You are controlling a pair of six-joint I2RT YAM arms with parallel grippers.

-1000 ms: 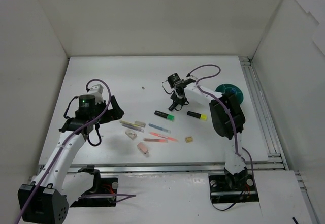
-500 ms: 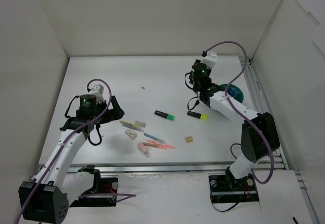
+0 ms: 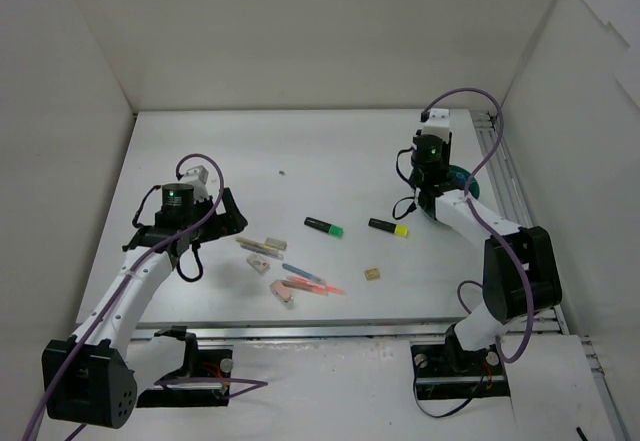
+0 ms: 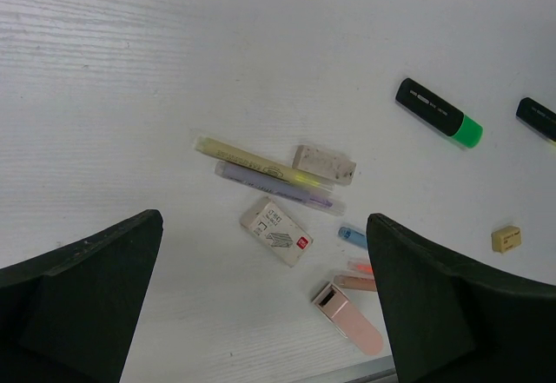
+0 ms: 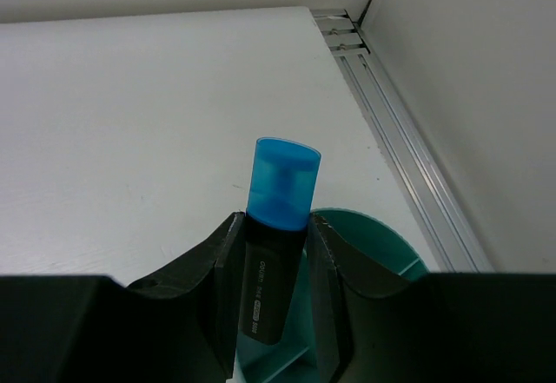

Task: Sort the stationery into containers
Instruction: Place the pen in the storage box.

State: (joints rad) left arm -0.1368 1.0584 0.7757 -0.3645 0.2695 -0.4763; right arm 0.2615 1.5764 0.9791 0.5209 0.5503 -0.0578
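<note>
Where the table lies nearest us, a pink eraser [image 4: 352,322], pink pens [image 3: 312,283] and a tan cube [image 3: 372,274] rest scattered, and our left gripper [image 4: 263,227] hangs wide open above them. Farther back lie a green-capped highlighter [image 3: 324,226] and a yellow-capped highlighter [image 3: 388,227]. Beyond, our right gripper [image 5: 274,227] clamps a blue-capped highlighter [image 5: 280,183], seemingly over the teal tub [image 5: 373,244].

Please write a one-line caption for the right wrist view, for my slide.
Right gripper holds a blue-capped highlighter over the teal tub.
</note>
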